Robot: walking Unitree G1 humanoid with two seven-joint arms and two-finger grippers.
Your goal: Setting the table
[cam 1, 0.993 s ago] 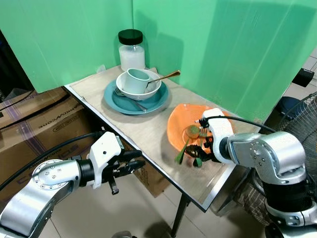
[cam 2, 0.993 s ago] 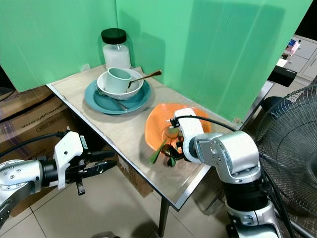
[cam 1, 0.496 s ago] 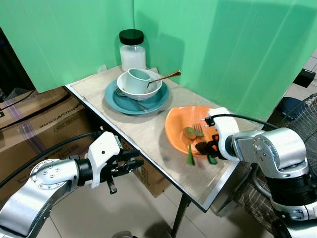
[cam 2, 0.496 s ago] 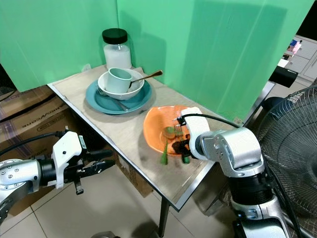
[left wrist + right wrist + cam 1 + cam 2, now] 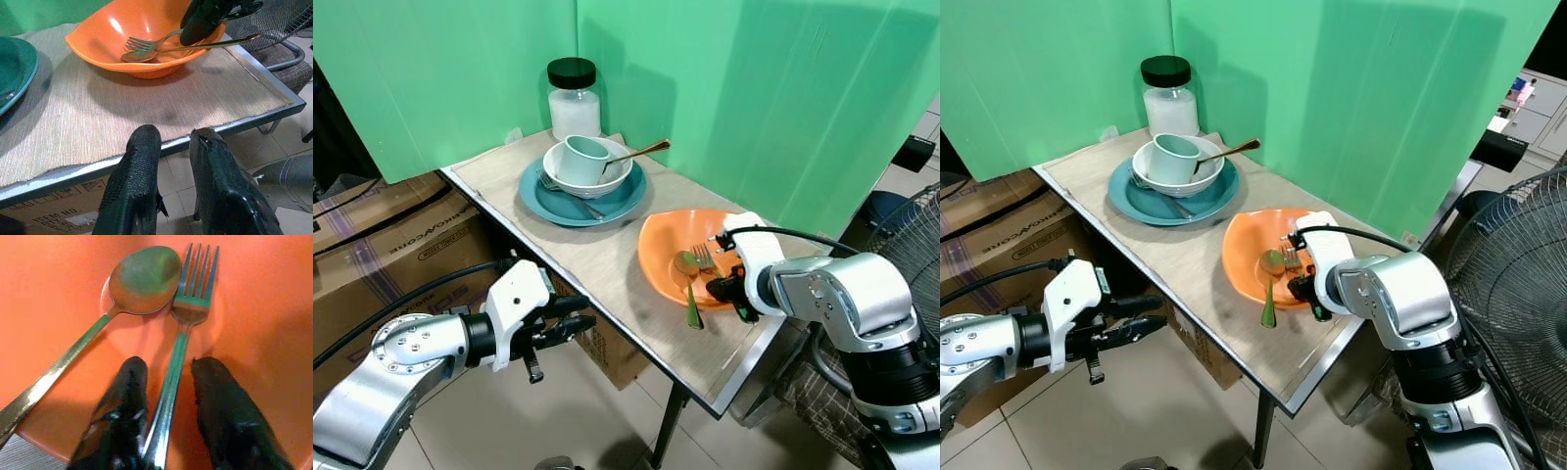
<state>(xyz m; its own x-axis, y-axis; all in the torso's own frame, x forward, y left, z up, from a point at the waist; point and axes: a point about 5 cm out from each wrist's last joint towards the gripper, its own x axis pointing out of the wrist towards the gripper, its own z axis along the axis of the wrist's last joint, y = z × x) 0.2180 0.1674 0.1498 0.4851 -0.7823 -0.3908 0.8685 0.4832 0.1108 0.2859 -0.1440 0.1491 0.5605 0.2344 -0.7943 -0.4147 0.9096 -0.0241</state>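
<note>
Two utensils lie in the orange bowl (image 5: 675, 250): a fork (image 5: 182, 330) between the right pincer's (image 5: 166, 401) spread fingers, and a spoon (image 5: 105, 318) just beside them. Closing squarely on the fork handle alone should avoid snagging the spoon. Off the table (image 5: 607, 264) edge, the left pincer (image 5: 168, 183) hovers, slightly parted.

Green panel backdrop (image 5: 724, 88) standing behind the table on two sides. Brown cardboard boxes (image 5: 386, 250) with black print and dark cables, on the floor at left. Black wire-guard floor fan (image 5: 1518, 264) at right. Pale tiled floor (image 5: 597, 411) beneath.
</note>
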